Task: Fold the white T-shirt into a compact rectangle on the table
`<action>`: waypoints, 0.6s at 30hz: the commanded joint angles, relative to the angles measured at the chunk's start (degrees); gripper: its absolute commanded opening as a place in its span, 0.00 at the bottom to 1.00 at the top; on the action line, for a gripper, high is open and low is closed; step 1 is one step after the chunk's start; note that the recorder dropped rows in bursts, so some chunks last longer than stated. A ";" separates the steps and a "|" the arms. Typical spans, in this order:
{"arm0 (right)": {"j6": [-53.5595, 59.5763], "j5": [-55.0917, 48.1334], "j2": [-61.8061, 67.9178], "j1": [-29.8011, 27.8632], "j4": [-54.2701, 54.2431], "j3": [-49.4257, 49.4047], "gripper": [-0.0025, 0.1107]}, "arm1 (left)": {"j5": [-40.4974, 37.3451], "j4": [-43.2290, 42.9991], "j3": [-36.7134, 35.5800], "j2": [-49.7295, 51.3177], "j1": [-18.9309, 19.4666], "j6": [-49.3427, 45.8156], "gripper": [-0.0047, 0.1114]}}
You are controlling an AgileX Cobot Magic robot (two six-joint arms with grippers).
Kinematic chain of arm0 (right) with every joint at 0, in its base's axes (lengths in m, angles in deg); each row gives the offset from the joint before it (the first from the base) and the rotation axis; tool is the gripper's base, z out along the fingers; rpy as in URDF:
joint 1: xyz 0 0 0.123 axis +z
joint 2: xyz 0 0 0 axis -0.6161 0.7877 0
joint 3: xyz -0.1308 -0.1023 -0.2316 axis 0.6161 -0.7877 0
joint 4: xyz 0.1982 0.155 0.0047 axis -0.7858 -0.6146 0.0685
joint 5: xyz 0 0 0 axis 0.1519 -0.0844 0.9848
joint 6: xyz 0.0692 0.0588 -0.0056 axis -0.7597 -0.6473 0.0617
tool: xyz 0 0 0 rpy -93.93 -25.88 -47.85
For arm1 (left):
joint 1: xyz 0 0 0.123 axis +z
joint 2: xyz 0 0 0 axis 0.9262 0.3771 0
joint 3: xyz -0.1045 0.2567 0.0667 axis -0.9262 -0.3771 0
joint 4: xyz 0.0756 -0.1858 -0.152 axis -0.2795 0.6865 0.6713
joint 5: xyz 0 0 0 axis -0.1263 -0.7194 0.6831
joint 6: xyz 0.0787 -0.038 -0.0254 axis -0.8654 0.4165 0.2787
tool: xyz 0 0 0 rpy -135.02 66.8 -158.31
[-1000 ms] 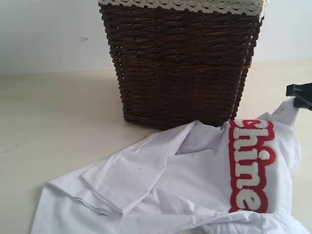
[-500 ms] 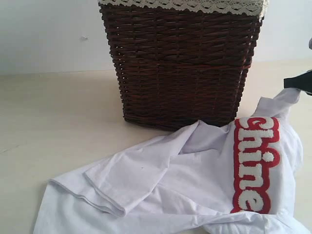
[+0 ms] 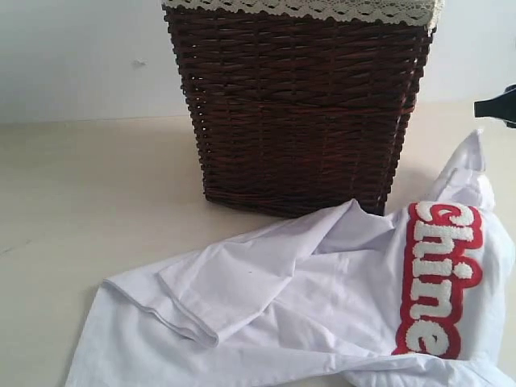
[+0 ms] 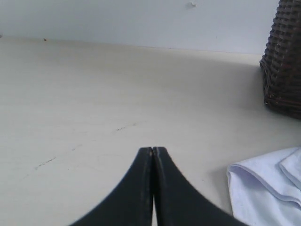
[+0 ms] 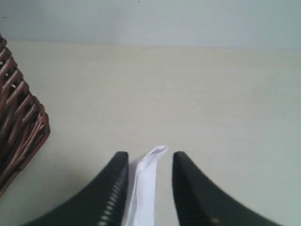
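1. While it runs under everything else, the desk [image 3: 89, 185] is the broadest thing in sight. Its pale cream surface stretches ahead of both end effectors to a grey-white wall.
2. Next in size is the dark wicker basket [image 3: 298, 105], topped with white lace trim [image 3: 306, 8]. It stands upright on the desk, beside the right end effector [image 5: 150, 155] and toward the left arm's side of it. One lower corner of the basket shows ahead of the left end effector [image 4: 153, 149], well apart from it.
3. Below the right end effector lies the white T-shirt [image 3: 322, 298], rumpled on the desk in front of the basket. It spreads away from that end effector toward the left arm's side, with a doubled fold along its near part. One peak of cloth rises toward the right end effector, and a hemmed corner lies near the left one, not touching it.
4. Fuzzy white lettering [image 3: 439, 282] outlined in red runs down the part of the shirt nearest the right end effector.
5. Right end effector: the jaws stand partly apart. A narrow strip of the shirt sits in the gap, close to the ribbed finger [image 5: 115, 188] — nothing is pinched.
6. Left end effector: the two dark fingers [image 4: 136, 188] are pressed tip to tip and grasp nothing, poised over bare desk.
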 commanded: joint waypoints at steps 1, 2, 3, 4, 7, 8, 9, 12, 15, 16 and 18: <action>-0.65 1.39 -2.84 -0.36 -0.28 0.38 0.57 | 0.22 0.26 0.12 -0.37 -0.30 0.04 0.04; -0.65 1.68 -3.59 -0.36 -0.28 0.38 0.59 | 0.22 0.26 0.12 -0.37 -0.30 0.04 0.04; -0.65 2.56 -6.35 -0.36 -0.28 -0.22 0.60 | 0.22 0.26 0.12 -0.37 -0.30 0.04 0.04; -0.65 2.18 -8.33 -0.36 1.72 -0.91 0.59 | 0.22 0.26 0.12 -0.37 -0.30 0.04 0.04; -11.50 -18.76 -19.54 -0.36 37.95 -9.53 0.55 | 0.22 0.26 0.12 -0.37 -0.30 0.04 0.04; -16.68 -26.02 -21.32 -0.36 44.13 -11.42 0.55 | 0.22 0.26 0.12 -0.37 -0.30 0.04 0.04; -18.73 -40.28 -23.50 -0.36 49.32 -15.24 0.55 | 0.22 0.26 0.12 -0.37 -0.30 0.04 0.04; -10.93 -53.34 -26.63 2.43 58.12 -25.03 0.55 | 0.22 0.26 0.12 -0.37 -0.30 0.04 0.04; -9.55 -42.12 -27.11 7.86 60.80 -33.09 0.55 | 0.22 0.26 0.12 -0.37 -0.30 0.04 0.04; -9.55 -39.48 -26.79 9.00 60.53 -33.87 0.55 | 0.22 0.26 0.12 -0.37 -0.30 0.04 0.04; -9.55 -36.54 -24.99 10.86 60.53 -34.26 0.55 | 0.22 0.26 0.12 -0.37 -0.30 0.04 0.04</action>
